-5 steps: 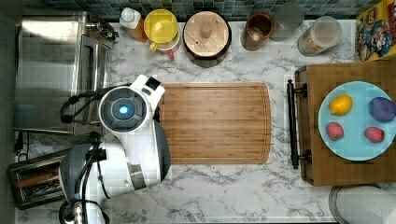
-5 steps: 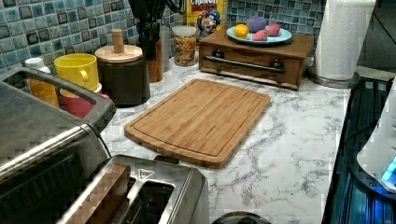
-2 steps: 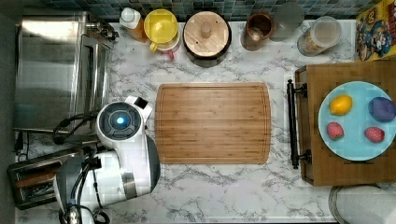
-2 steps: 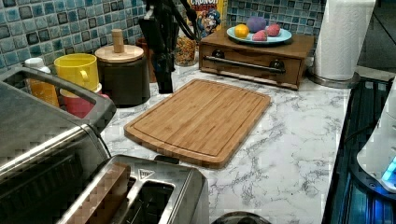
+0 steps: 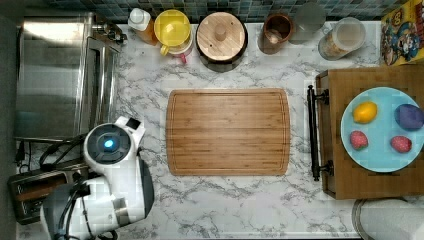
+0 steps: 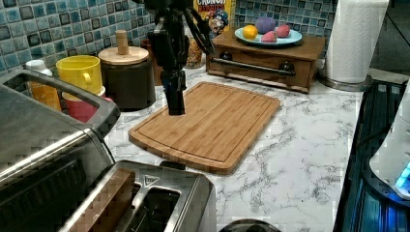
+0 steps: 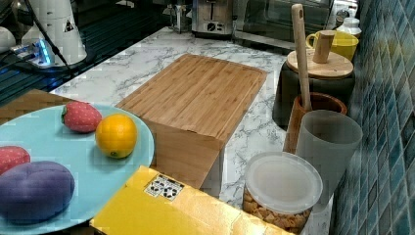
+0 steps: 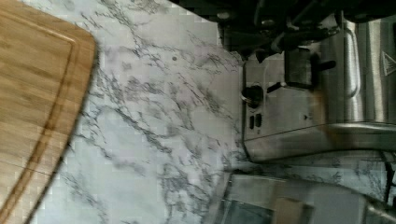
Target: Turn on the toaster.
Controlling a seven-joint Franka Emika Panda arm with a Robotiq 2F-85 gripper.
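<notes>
The claw (image 6: 175,99) had swung off the board (image 5: 227,132) toward the toaster (image 5: 35,192), which sat just below and beyond it on the bench (image 5: 225,210). The claw was nearly shut. I reckoned switching it on was not yet done.

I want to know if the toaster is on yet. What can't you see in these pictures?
- Top view: the robot arm covers most of the toaster, lever included.
- Left view: the toaster is cut off by the bottom edge; its lever end faces away.
- Wrist view: the toaster's lever shows below the dark gripper.
- Right view: the toaster is too small to read.
</notes>
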